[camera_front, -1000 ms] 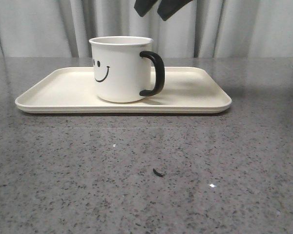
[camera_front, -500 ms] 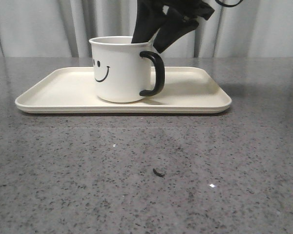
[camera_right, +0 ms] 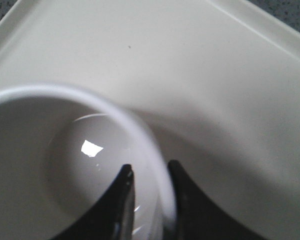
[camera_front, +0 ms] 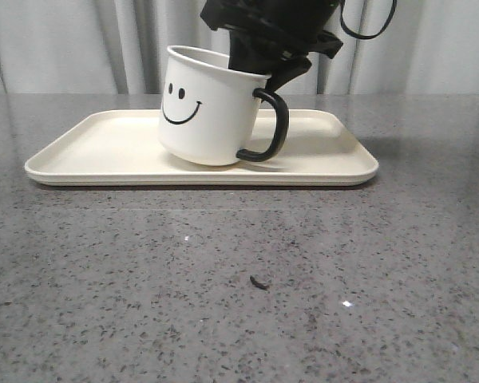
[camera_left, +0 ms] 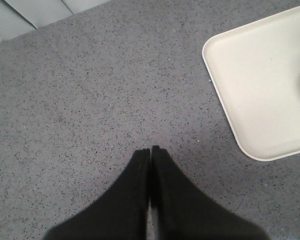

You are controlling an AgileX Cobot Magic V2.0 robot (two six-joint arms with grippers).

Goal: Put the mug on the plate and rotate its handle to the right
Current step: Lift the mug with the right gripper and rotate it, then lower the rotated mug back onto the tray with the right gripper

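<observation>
tilted mug (camera_front: 211, 108) on plate (camera_front: 104, 155), claw-gripped rim

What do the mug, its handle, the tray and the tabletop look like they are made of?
Mug: glossy white, probably enamel or glazed ceramic; its inside shows a sharp light glint.
Handle: shiny black, coated or plastic, unclear which.
Tray: matte cream, likely plastic or melamine, with no sharp highlights.
Tabletop: grey speckled stone or stone-look surface, slightly reflective.

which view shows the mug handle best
The front view: the black handle shows whole on the tilted mug, pointing right. The right wrist view shows only the mug's rim and inside; the left wrist view shows neither.
</observation>
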